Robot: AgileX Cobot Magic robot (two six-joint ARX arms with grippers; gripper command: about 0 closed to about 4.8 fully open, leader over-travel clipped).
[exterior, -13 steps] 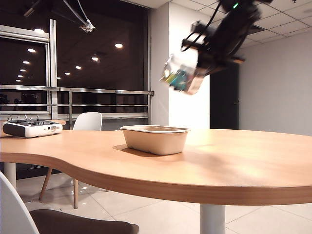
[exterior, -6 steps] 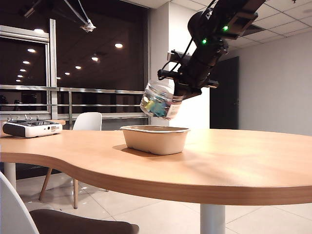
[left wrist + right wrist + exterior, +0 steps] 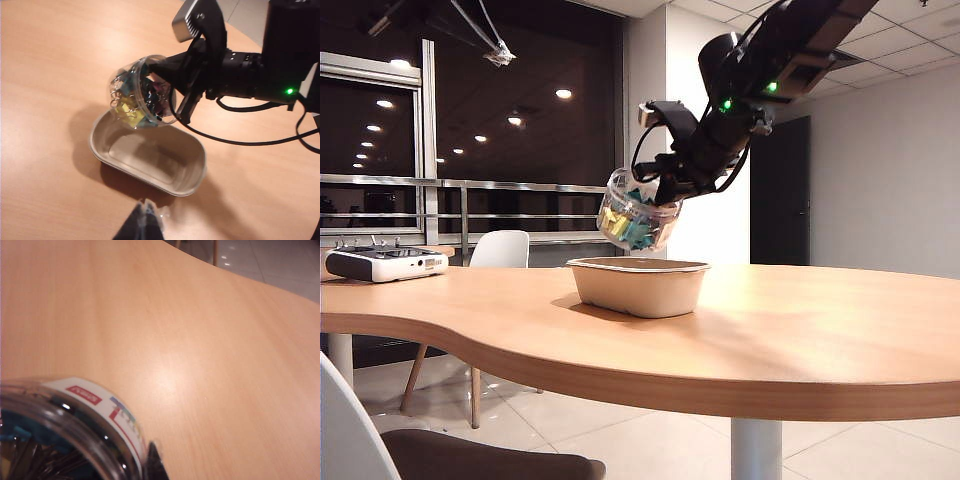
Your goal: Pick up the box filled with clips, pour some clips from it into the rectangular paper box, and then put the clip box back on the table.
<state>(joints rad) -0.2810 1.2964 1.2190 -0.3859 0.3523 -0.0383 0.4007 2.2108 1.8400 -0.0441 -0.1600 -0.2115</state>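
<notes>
- at the far left of the exterior view, a white-grey controller [image 3: 386, 263] sits on the table [image 3: 770, 340], well apart from the work.
- the left gripper [image 3: 145, 222] hangs high above the table, well away from the rectangular paper box [image 3: 638, 286], jaws together, holding nothing.
- the rectangular paper box rests near the table's middle; its inside looks empty in the left wrist view.
- above it, the right gripper [image 3: 665, 180] is clamped on the box filled with clips [image 3: 637, 212], tilted with its mouth toward the tray's left end.
- the clips [image 3: 131, 102] sit bunched inside the jar; none seen falling.
- judged progress: pickup done, pour just starting; tipping further and setting the jar down remain.
</notes>
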